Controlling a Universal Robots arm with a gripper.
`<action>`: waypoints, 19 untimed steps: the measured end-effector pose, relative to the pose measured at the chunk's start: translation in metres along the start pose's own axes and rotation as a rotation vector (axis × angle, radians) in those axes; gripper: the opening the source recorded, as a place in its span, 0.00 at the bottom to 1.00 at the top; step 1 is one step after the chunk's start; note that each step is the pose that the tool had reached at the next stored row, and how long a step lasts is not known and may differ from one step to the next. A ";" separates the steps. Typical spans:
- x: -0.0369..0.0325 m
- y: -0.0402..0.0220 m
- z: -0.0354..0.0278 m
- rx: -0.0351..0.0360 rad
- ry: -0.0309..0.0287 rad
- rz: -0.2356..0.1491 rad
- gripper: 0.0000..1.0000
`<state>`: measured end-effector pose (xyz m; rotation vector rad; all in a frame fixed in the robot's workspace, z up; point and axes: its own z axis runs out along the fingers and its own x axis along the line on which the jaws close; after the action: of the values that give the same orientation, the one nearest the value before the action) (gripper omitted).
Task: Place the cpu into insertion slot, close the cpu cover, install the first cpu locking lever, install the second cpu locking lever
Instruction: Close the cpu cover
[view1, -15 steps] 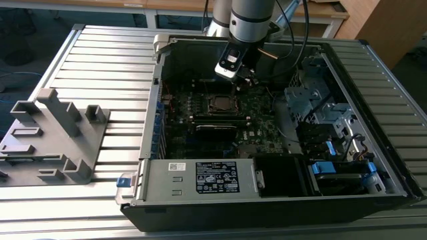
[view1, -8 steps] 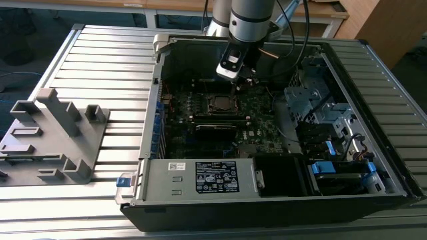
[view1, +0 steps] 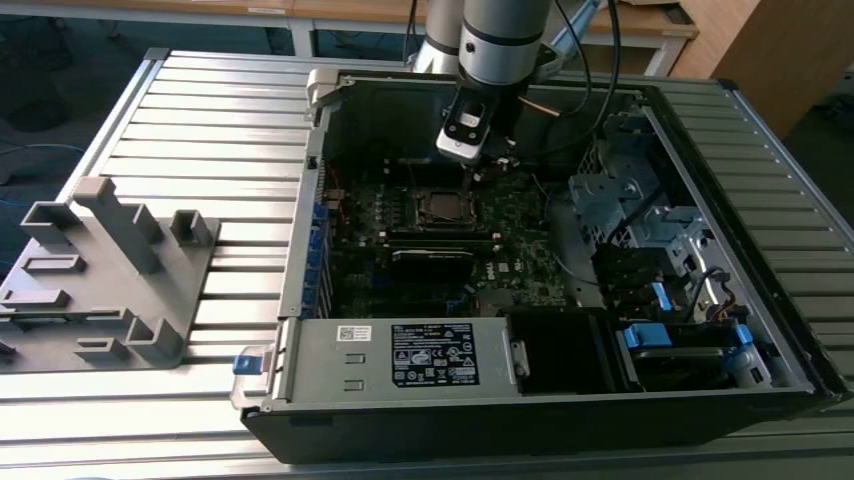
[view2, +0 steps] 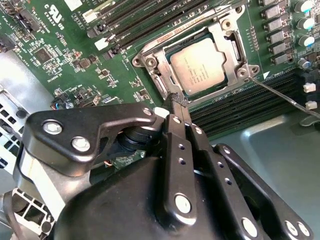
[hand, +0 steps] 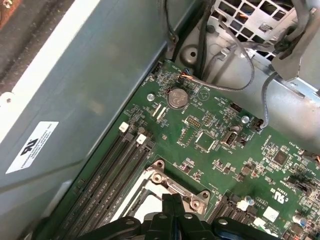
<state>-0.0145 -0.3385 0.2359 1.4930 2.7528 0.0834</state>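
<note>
1. Slatted metal tabletop (view1: 200, 120) carries an open computer case (view1: 534, 420) lying on its side; a grey moulded fixture (view1: 107, 270) sits just beside it, on the exterior view's left.
2. The arm (view1: 501, 40) reaches down into the case above the green motherboard (view2: 60, 55).
3. The cpu (view2: 202, 65) lies seated in the insertion slot (view2: 231, 40), silver top showing.
4. The cpu cover (view2: 150, 67) lies flat over it, its window framing the chip.
5. A thin metal locking lever (view2: 285, 97) angles out from the socket corner across the black memory slots (view2: 150, 20), clear of the frame.
6. The gripper (view2: 177, 101) has its fingers pressed together, holding nothing; the tip hovers just beside the cover's near edge.
7. A coin cell (hand: 176, 98) sits on the board, well apart from the socket.
</note>
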 end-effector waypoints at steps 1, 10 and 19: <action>0.0000 0.0000 0.0000 0.0001 0.0005 -0.008 0.11; 0.0000 0.0000 0.0002 0.0011 0.0029 -0.058 0.11; 0.0000 -0.0001 0.0009 0.0033 0.0094 -0.184 0.11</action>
<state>-0.0145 -0.3385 0.2351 1.2347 2.8833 0.0844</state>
